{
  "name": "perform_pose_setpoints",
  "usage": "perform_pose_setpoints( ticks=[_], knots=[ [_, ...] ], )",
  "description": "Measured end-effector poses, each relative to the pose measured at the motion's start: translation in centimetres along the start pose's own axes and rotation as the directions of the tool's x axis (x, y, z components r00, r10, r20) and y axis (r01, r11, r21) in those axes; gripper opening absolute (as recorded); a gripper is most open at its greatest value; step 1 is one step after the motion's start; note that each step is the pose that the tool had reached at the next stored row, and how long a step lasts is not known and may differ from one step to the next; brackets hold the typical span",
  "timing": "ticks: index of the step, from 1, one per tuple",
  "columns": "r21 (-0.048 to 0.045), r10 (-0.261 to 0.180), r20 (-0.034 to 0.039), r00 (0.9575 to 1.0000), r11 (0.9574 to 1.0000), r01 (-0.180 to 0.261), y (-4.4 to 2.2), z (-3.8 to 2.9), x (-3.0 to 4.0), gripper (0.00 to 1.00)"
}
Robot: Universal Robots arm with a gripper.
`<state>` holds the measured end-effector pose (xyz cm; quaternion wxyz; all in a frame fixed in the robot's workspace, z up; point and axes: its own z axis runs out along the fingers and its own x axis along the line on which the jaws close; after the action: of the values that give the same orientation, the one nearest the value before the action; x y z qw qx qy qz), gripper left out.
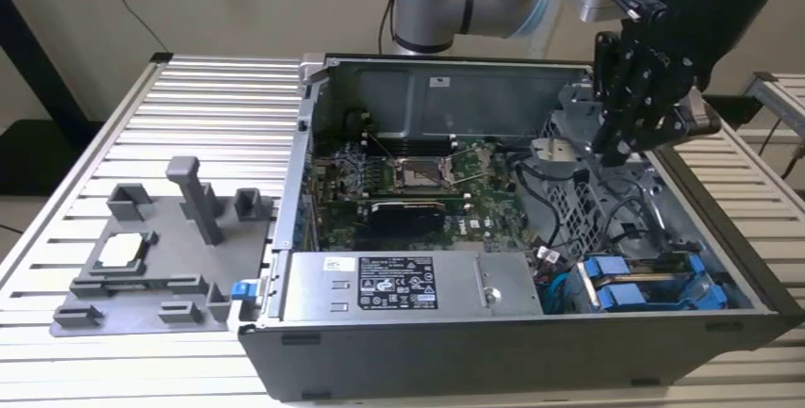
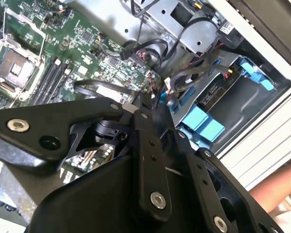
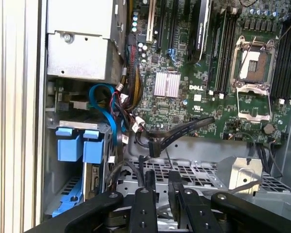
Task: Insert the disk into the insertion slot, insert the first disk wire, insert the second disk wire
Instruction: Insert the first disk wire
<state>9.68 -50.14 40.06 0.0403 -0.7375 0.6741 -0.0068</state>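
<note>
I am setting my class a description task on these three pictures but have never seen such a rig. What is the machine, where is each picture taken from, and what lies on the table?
The machine is a robot arm ending in a black gripper, its mechanical hand. The exterior view comes from a camera off the arm; both wrist views come from cameras riding near the wrist, looking past the gripper into the case. On the slatted metal table lie an opened computer case and, toward the exterior view's left, a grey plastic fixture. Inside the case are a green motherboard, a grey power-supply box and the blue-framed disk. The gripper hangs over the case's interior; whether it holds anything cannot be told.
</note>
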Motion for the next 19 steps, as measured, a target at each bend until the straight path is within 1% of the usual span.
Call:
perform_pose_setpoints(
  ticks=[3,7,11,12,14,16,17,19],
  knots=[
    [0.0009,0.0,-0.001,1.0,1.0,0.0,0.41,-0.01,-0.04,0.26],
    [0.0019,-0.001,-0.0089,1.0,1.0,0.001,0.95,0.15,-0.17,0.26],
    [0.0019,-0.001,-0.0111,0.9999,1.0,0.001,1.04,0.21,-0.2,0.26],
    [0.0015,-0.003,-0.0144,0.9999,1.0,0.003,1.04,0.22,-0.2,0.26],
    [0.0004,-0.007,-0.0239,0.9997,1.0,0.007,1.11,0.26,-0.21,0.26],
    [-0.0006,-0.01,-0.0319,0.9994,0.9999,0.01,1.33,0.28,-0.24,0.26],
    [-0.0001,-0.012,-0.0345,0.9993,0.9999,0.012,1.5,0.34,-0.28,0.26],
    [0.0063,-0.013,-0.0367,0.9992,0.9999,0.014,1.91,0.48,-0.39,0.26]
  ],
)
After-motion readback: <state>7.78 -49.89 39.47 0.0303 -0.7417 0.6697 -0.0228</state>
